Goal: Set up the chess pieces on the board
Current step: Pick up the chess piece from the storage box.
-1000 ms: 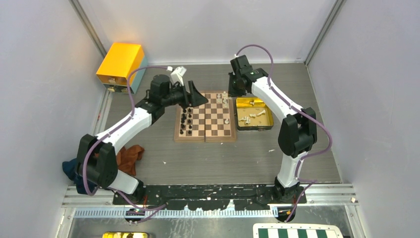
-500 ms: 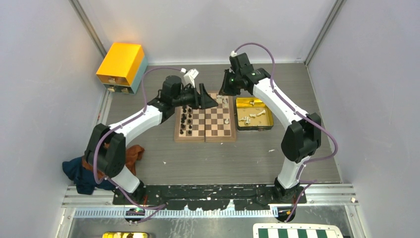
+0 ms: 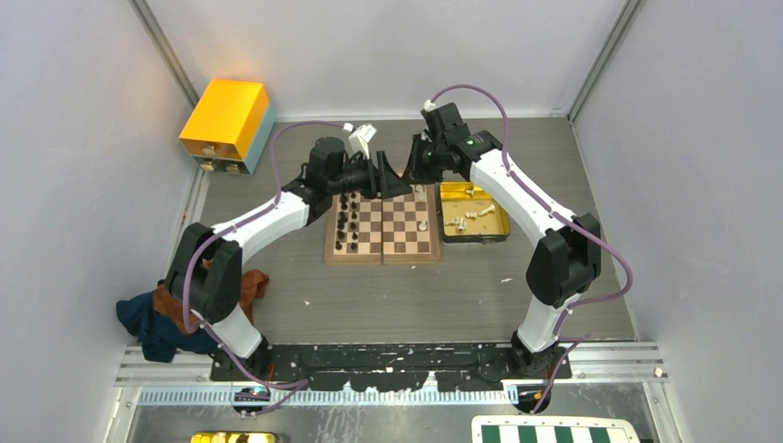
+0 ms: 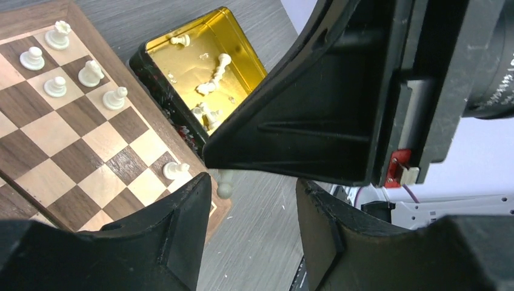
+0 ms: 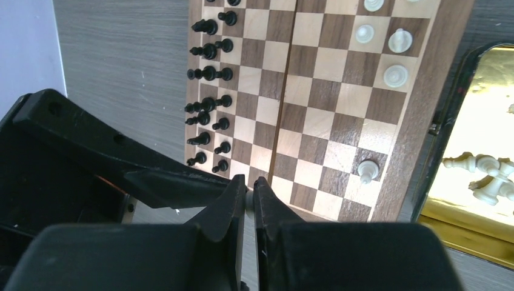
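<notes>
The wooden board (image 3: 383, 242) holds black chess pieces (image 3: 346, 221) on its left columns and a few white pieces (image 3: 422, 196) at its right. My right gripper (image 3: 414, 172) is shut on a small white piece (image 4: 225, 185) above the board's far edge; the piece shows pinched between its fingertips in the right wrist view (image 5: 249, 195). My left gripper (image 3: 395, 178) is open, with its jaws right beside the right gripper's tip. The held piece hangs just off the left finger (image 4: 182, 230). More white pieces lie in the gold tray (image 3: 501, 228).
A yellow box (image 3: 226, 120) stands at the back left. Crumpled cloths (image 3: 166, 309) lie at the left near the arm base. A green-and-white checkered board (image 3: 554, 431) is at the bottom right. Grey walls close in on three sides.
My left gripper has swung right along the board's far edge. My right gripper has moved left from beside the tray, and the two tips now meet.
</notes>
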`<state>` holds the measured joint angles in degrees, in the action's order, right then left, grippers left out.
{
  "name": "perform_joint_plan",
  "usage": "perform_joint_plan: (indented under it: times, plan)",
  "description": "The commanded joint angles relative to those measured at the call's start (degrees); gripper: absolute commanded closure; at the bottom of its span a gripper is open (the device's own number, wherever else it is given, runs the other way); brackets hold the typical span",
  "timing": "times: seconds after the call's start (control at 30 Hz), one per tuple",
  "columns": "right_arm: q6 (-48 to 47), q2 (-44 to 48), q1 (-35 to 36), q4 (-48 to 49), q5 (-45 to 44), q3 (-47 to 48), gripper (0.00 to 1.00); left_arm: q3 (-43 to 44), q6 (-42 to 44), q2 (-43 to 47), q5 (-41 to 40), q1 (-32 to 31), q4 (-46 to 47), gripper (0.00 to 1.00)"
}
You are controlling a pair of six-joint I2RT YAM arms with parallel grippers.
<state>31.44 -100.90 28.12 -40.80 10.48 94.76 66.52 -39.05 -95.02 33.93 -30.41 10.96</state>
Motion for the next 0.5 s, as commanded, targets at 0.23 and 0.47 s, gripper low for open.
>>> perform_joint_plan:
  times: [0.23,0.47]
  plan:
    - [-0.6,4.0,1.2,0.8,1.5,0.1,0.99,1.2,-0.4,0.3,1.7,-0.5,3.1,0.51]
    - [-1.2,4.2,1.2,0.3,0.8,-0.2,0.99,0.5,0.9,1.2,0.8,-0.5,1.9,0.51]
